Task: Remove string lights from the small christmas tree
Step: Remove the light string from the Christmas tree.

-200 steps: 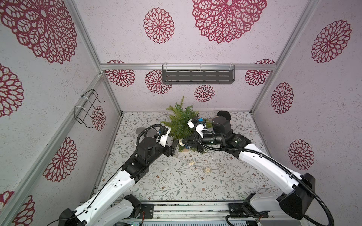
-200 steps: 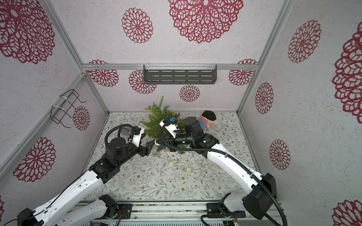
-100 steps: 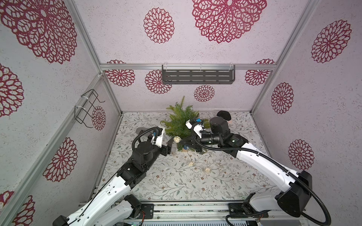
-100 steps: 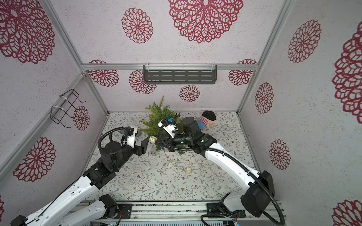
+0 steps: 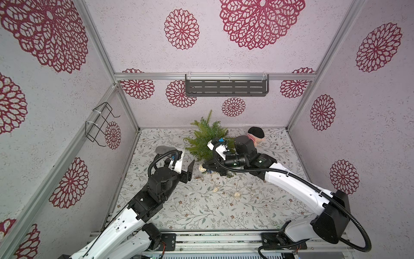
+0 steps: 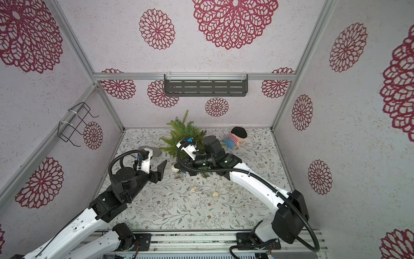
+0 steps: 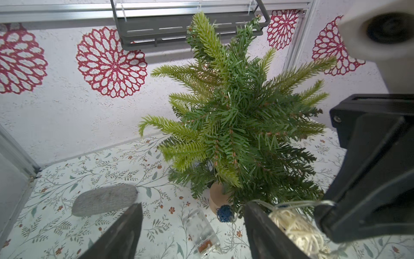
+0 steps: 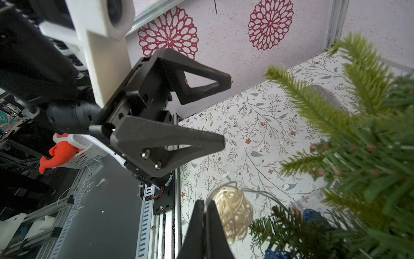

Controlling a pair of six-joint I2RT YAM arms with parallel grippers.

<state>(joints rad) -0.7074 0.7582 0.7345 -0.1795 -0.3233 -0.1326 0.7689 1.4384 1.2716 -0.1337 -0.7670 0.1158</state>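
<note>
The flowery desk [image 5: 201, 213] fills the lower middle of both top views, boxed in by walls printed with red rosettes. Two white-and-black arms reach in from the bottom edge, the left from the lower left corner and the right from the lower right.

The Christmas tree [image 5: 206, 136] stands on its tan base near the back of the desk, just above the centre of the frame. In the left wrist view it [image 7: 235, 123] takes up the whole middle. A striped plush doll [image 5: 255, 134] lies to the right of it, partly behind the right arm's wrist. A grey pad [image 5: 163, 149] lies flat to the left of it.

The left end effector [image 5: 190, 171] hovers left of the tree's foot, its jaws spread wide with nothing between them. The right end effector [image 8: 205, 208] is pinched tight on the thin wire of the string lights [image 8: 235, 213], with a cream ball [image 5: 202, 168] right beside its tip, held up beside the tree and between the two end effectors.

The rest of the strand lies on the desk. A blue ball [image 7: 224, 213] sits against the tan base, and the clear box [image 7: 201, 231] lies just in front of it. Two loose cream balls [image 5: 237, 194] rest nearer the front, in the lower centre of the frame.
</note>
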